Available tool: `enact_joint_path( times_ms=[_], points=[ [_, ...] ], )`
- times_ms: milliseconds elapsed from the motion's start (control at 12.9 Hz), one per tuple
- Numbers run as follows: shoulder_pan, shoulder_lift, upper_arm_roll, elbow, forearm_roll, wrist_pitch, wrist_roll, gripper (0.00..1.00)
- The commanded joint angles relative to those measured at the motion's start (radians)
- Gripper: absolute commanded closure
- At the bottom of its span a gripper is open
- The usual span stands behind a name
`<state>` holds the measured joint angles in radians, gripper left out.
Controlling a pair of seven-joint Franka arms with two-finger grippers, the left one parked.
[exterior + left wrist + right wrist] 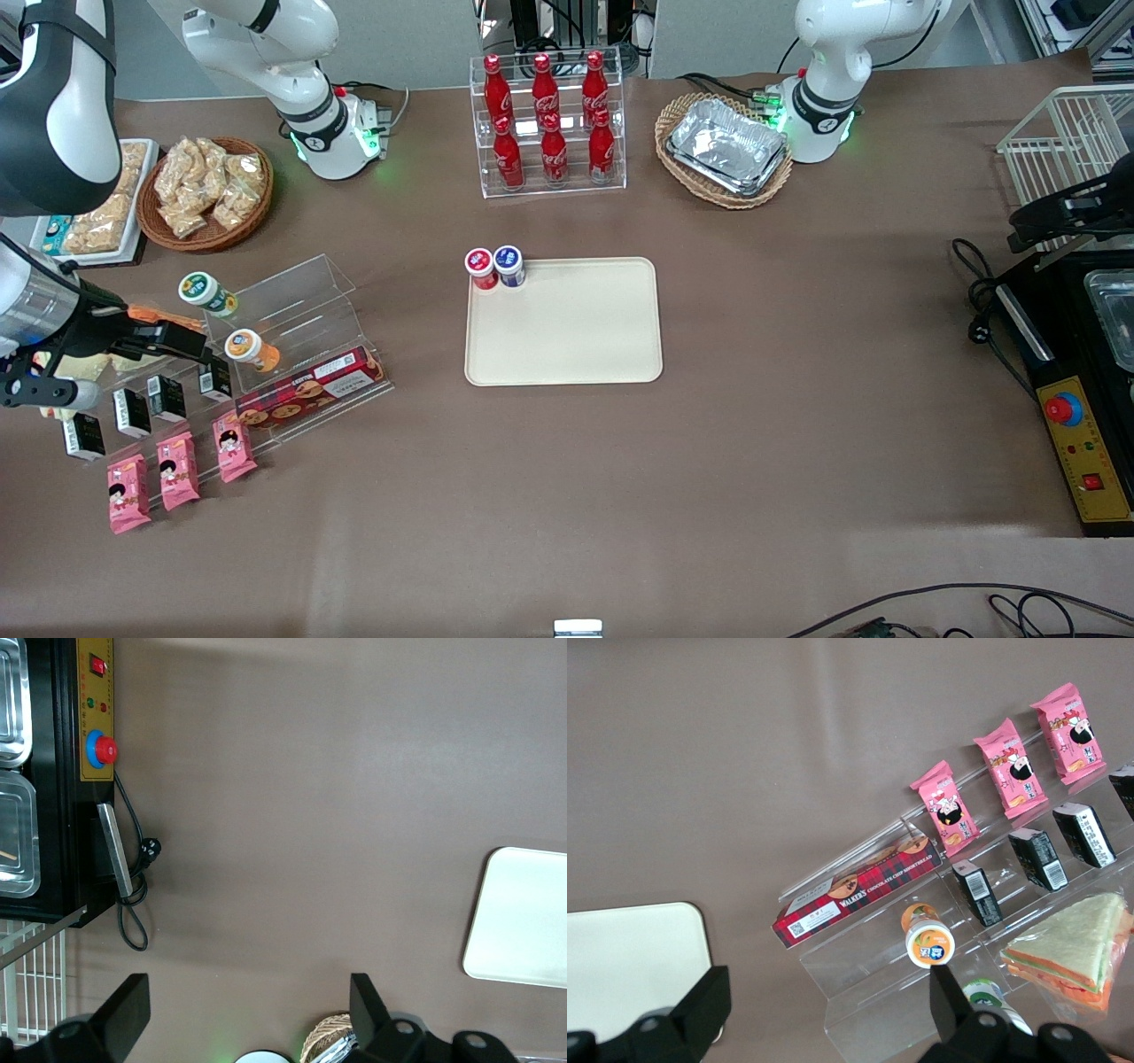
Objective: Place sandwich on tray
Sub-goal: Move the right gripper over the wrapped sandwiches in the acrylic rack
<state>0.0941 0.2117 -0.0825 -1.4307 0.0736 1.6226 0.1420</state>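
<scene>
The sandwich (1072,943), a pale triangular wedge with an orange-red filling stripe, lies on the upper step of a clear acrylic shelf (877,974). In the front view only pale bits of the sandwich (84,365) show beneath the working arm. My gripper (824,1010) hovers open above the shelf, beside the sandwich, with nothing between its fingers. From the front the gripper (186,341) hangs over the shelf at the working arm's end of the table. The cream tray (576,328) lies flat at mid-table, and its corner also shows as the tray (633,957).
Two small jars, red (481,268) and blue (508,265), stand on the tray's corner. The shelf holds a tartan cookie box (855,890), an orange-lidded jar (928,943), black cartons (977,892) and pink packets (948,806). Cola bottles (545,124) and a basket of foil trays (726,146) stand farther back.
</scene>
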Motion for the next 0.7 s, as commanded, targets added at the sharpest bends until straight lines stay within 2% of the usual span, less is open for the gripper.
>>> enact_joint_path(
  times_ms=[0,233,388,543,621],
  points=[
    [-0.011,-0.005,0.006,0.007,0.008,-0.004,0.010,0.00],
    [-0.013,-0.003,0.006,0.010,0.006,-0.004,0.008,0.00],
    [-0.010,-0.014,0.003,0.009,-0.020,-0.016,0.019,0.00],
    [-0.007,-0.038,0.007,0.006,-0.159,-0.024,0.018,0.00],
    [-0.008,-0.051,0.006,0.003,-0.164,-0.041,0.018,0.00]
  ],
)
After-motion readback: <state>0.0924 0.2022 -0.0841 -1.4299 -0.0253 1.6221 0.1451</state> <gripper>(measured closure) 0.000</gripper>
